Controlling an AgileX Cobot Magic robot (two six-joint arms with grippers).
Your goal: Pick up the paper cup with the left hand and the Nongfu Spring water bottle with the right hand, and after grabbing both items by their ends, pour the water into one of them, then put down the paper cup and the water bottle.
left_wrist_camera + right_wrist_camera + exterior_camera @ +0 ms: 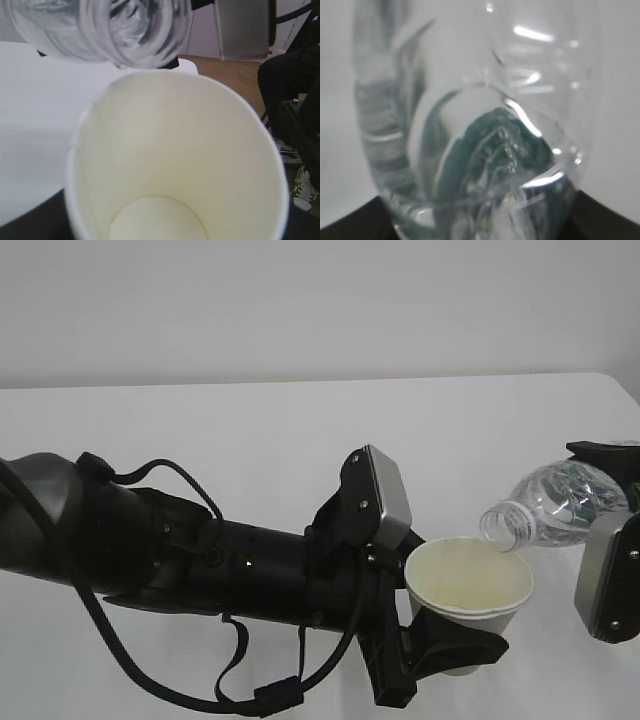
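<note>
Reaching in from the left of the exterior view, the left hand (455,645) is holding the paper cup (468,590) upright above the white table (250,440), its black jaws closed around the lower part of the cup while the cream inside is facing up. Coming in from the right edge, the right hand (610,540) is gripping the Nongfu Spring water bottle (552,505) near its base, though how far its jaws are standing apart is hidden by the bottle and the frame edge. That bottle is lying tilted, neck down toward the left, with its open mouth hanging just over the cup's far rim. Looking from the left wrist, the cup (175,160) is showing a pale, seemingly dry bottom, and the bottle mouth (135,35) is hovering right above its rim. Whether water is flowing cannot be told
</note>
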